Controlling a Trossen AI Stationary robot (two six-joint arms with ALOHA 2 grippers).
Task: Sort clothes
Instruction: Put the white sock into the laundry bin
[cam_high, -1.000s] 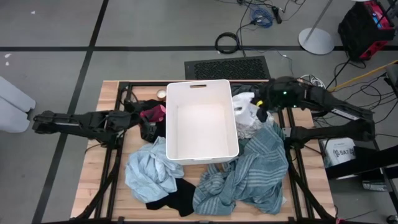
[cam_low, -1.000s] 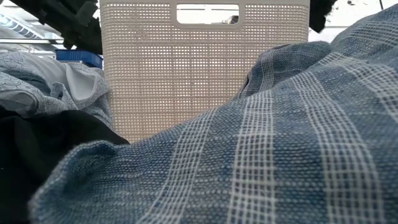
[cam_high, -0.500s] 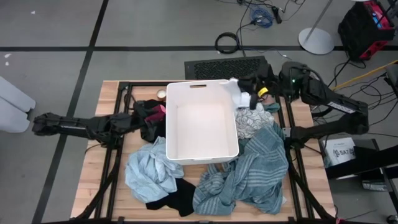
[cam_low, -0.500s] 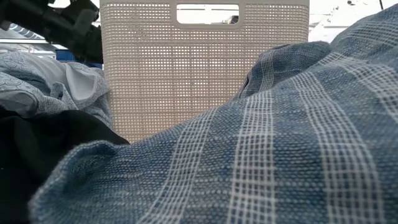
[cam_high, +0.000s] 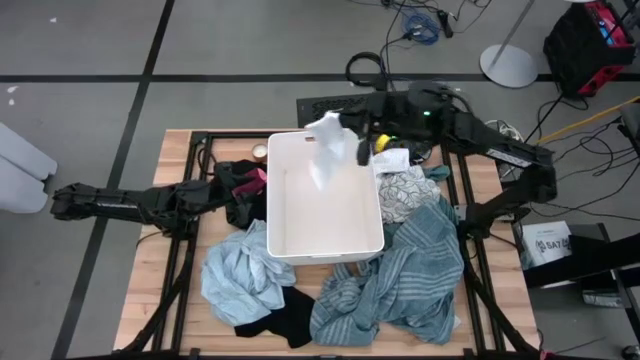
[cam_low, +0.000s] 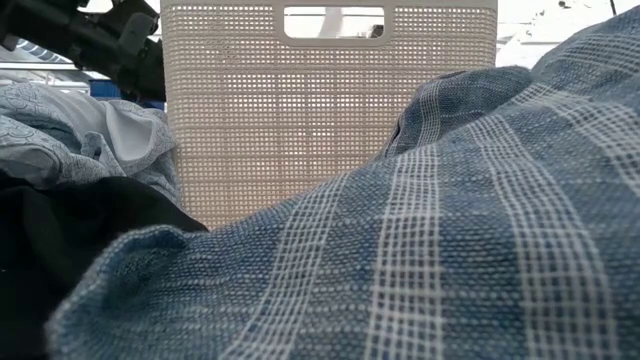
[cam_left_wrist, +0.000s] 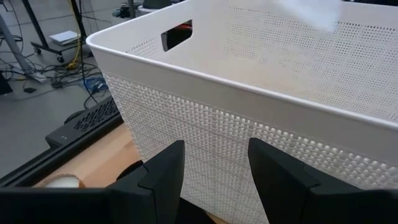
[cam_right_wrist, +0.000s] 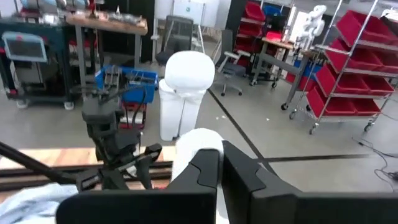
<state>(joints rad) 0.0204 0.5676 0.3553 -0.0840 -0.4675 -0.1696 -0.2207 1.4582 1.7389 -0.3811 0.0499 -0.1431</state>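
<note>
The right gripper (cam_high: 362, 148) is clamped fully shut on a white garment (cam_high: 325, 150), pinching it by one upper edge; judged, this is so the cloth hangs free and can be dropped into the white bin (cam_high: 372, 232). The garment dangles straight below and just to the bin side of the gripper, above the bin's far end near the handle slot. Its long axis runs roughly vertical, from the pinched edge down to the loose hem, which points into the bin. In the right wrist view the white fabric (cam_right_wrist: 196, 152) bulges up between the closed fingers (cam_right_wrist: 205, 171).

Just beside the gripper, outside the bin's right wall, lies a white patterned garment (cam_high: 405, 190). Farther from it, toward the near table edge, lies the large teal-grey striped garment (cam_high: 405, 275), draped diagonally against the bin's near corner.

The left gripper (cam_high: 238, 200) is well apart from the right one, at the bin's opposite wall, jaws partly open and holding nothing, waiting next to the bin. Around it lie a magenta piece (cam_high: 252, 180) and dark fabric (cam_high: 230, 182). Beyond, at the near left, lie the light blue garment (cam_high: 238, 275) and a black garment (cam_high: 280, 322), farthest from the right gripper.
</note>
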